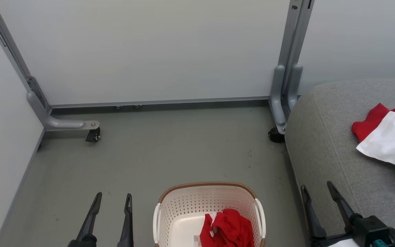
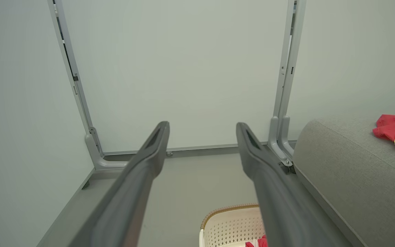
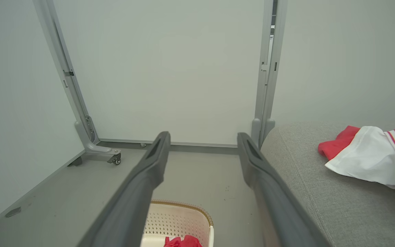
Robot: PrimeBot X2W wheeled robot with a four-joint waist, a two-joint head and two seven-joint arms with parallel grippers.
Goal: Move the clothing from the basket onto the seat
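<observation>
Though crumpled, bright red clothing (image 1: 230, 228)

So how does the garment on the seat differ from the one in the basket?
The seat garment lies flat on the grey seat, showing a large white panel with red stripes; the basket garment is crumpled into a heap and shows almost only red. The seat garment is already where the task wants it; the basket garment sits low inside the cream basket on the floor. Both are red fabric.

We see bare floor (image 1: 149, 154) at 12 o'clock of the basket (image 1: 183, 206), whose top is open; the seat (image 1: 321, 147) stands close at 3 o'clock, wall panels (image 1: 149, 51) behind.
</observation>
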